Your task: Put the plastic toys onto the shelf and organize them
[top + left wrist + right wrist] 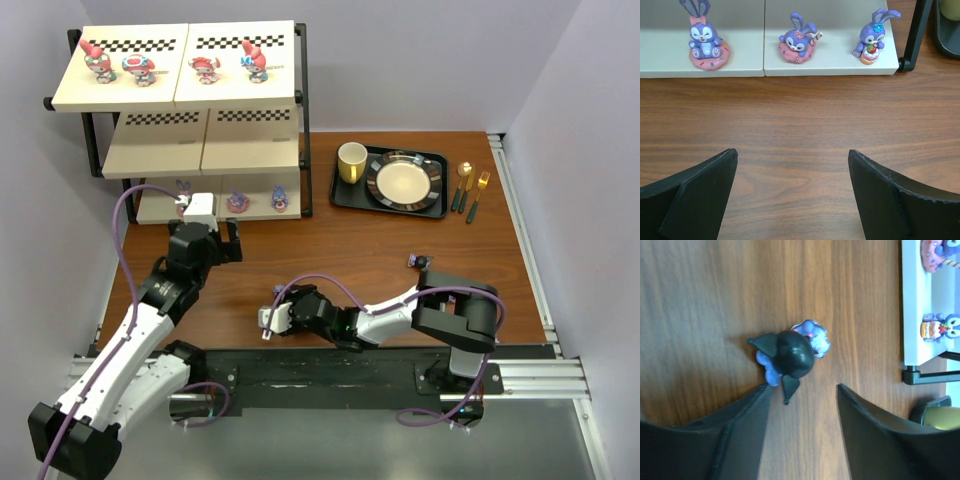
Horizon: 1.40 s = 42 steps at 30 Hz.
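The shelf (pixel 180 95) stands at the back left. Several pink/red figurines (pixel 138 68) stand on its top board. Three purple bunnies (pixel 798 41) sit on the bottom board (pixel 830 62). My left gripper (pixel 792 151) is open and empty over bare table just in front of that board, as the top view (pixel 208 225) also shows. My right gripper (pixel 803 387) is open low over the table near the front edge (pixel 272 320). A dark navy-black toy (pixel 792 354) lies just past its fingertips, touching the left finger (pixel 747 412). Another dark toy (pixel 418 262) lies to the right.
A black tray (pixel 345 195) with a plate (pixel 404 182) and a yellow mug (pixel 351 161) sits right of the shelf. Gold cutlery (pixel 470 190) lies beside it. The shelf's black leg (pixel 914 37) stands at the bottom board's right end. Walls close in on both sides.
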{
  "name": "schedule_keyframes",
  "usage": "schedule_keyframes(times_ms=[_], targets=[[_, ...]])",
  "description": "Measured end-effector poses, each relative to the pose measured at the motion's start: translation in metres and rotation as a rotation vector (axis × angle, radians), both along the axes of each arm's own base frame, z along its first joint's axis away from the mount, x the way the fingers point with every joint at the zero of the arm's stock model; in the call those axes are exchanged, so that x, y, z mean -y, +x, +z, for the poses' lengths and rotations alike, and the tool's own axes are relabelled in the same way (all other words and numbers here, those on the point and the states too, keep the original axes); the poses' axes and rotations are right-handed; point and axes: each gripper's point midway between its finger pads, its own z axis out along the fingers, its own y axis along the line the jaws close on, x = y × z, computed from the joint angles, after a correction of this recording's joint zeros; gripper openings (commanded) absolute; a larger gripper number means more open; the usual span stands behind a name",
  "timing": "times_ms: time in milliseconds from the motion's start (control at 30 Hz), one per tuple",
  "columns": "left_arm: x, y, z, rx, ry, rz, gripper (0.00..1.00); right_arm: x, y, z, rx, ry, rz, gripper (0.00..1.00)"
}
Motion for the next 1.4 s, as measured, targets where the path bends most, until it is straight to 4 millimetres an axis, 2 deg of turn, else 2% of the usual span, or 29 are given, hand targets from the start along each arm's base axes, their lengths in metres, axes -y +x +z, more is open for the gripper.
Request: schedule_keyframes(times_ms=[100, 200, 233, 333, 500, 767, 867, 1067, 1300, 1400], targets=[[0.001, 0.0, 0.0, -0.002, -0.001, -0.004, 0.96, 0.0, -0.002, -0.003, 0.016, -0.018, 0.007, 0.48], [0.002, 0.0, 0.0, -0.001, -0.003, -0.007, 0.96, 0.0, -0.002, -0.004, 0.033, -0.033, 0.01, 0.38], [0.002, 0.0, 0.0, -0.001, -0.004, -0.008, 0.96, 0.0, -0.004, -0.005, 0.037, -0.039, 0.013, 0.3], [0.002, 0.001, 0.0, -0.002, -0.006, -0.009, 0.96, 0.001, -0.005, -0.006, 0.047, -0.053, 0.012, 0.16], [0.002, 0.001, 0.0, -0.002, -0.008, -0.012, 0.96, 0.002, -0.005, -0.005, 0.03, -0.056, -0.012, 0.02], [0.004, 0.0, -0.001, -0.004, -0.012, -0.02, 0.96, 0.003, -0.01, 0.017, -0.034, 0.0, -0.05, 0.0], [0.005, 0.0, -0.001, -0.005, -0.014, -0.026, 0.96, 0.002, -0.014, 0.019, -0.076, 0.008, -0.056, 0.0], [0.011, -0.001, -0.002, -0.003, -0.015, -0.072, 0.96, 0.004, -0.021, 0.023, -0.272, 0.022, -0.093, 0.0], [0.026, -0.004, 0.01, 0.069, -0.033, -0.185, 0.96, 0.031, 0.014, 0.068, -0.547, 0.179, -0.278, 0.0], [0.033, -0.007, 0.015, 0.107, -0.044, -0.241, 0.96, 0.043, 0.023, 0.081, -0.657, 0.24, -0.359, 0.0]])
